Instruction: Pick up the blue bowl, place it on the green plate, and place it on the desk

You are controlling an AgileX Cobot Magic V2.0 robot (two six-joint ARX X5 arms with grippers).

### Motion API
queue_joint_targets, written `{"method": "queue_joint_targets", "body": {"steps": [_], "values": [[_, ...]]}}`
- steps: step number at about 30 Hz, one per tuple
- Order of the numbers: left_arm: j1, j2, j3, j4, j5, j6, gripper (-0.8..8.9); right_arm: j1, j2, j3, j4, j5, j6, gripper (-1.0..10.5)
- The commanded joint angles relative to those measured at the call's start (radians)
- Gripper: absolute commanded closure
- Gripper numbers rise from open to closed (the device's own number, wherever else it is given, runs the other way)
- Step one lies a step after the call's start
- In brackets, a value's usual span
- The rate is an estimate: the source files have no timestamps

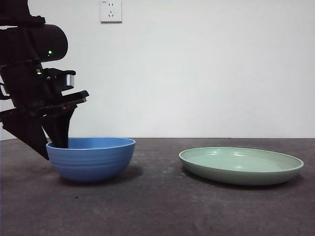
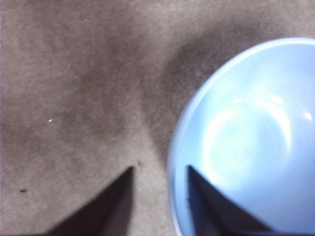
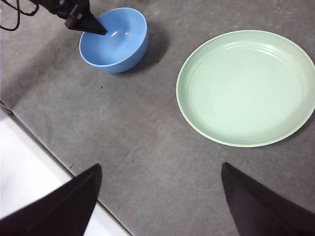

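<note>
The blue bowl (image 1: 91, 160) (image 3: 115, 42) stands on the desk (image 1: 157, 206) at the left. My left gripper (image 1: 53, 146) (image 2: 160, 169) is down at the bowl's left rim (image 2: 171, 162), open, with one jaw inside the bowl and the other outside it. A gap shows on each side of the rim. The green plate (image 1: 241, 165) (image 3: 246, 88) lies flat on the desk to the right, with nothing on it. High over the desk's near side my right gripper (image 3: 160, 167) hangs wide open, holding nothing.
A white strip (image 3: 34, 167) past the desk's edge shows in the right wrist view. A wall socket (image 1: 110, 11) sits on the white back wall. Bare desk (image 3: 147, 123) separates bowl and plate.
</note>
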State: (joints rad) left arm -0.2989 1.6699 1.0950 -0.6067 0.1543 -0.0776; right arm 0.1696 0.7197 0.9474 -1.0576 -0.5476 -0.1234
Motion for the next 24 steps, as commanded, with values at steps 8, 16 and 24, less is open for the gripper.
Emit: {"method": "queue_joint_targets", "body": {"steps": [8, 16, 24], "values": [[-0.005, 0.008, 0.027, 0.018, -0.005, -0.037, 8.04, 0.003, 0.004, 0.019, 0.01, -0.002, 0.008, 5.6], [-0.019, -0.071, 0.085, -0.004, 0.007, -0.068, 8.04, 0.003, 0.005, 0.019, 0.011, -0.002, 0.008, 5.6], [-0.111, -0.102, 0.264, -0.111, 0.008, -0.078, 8.04, 0.003, 0.004, 0.019, 0.01, -0.002, 0.008, 5.6]]}}
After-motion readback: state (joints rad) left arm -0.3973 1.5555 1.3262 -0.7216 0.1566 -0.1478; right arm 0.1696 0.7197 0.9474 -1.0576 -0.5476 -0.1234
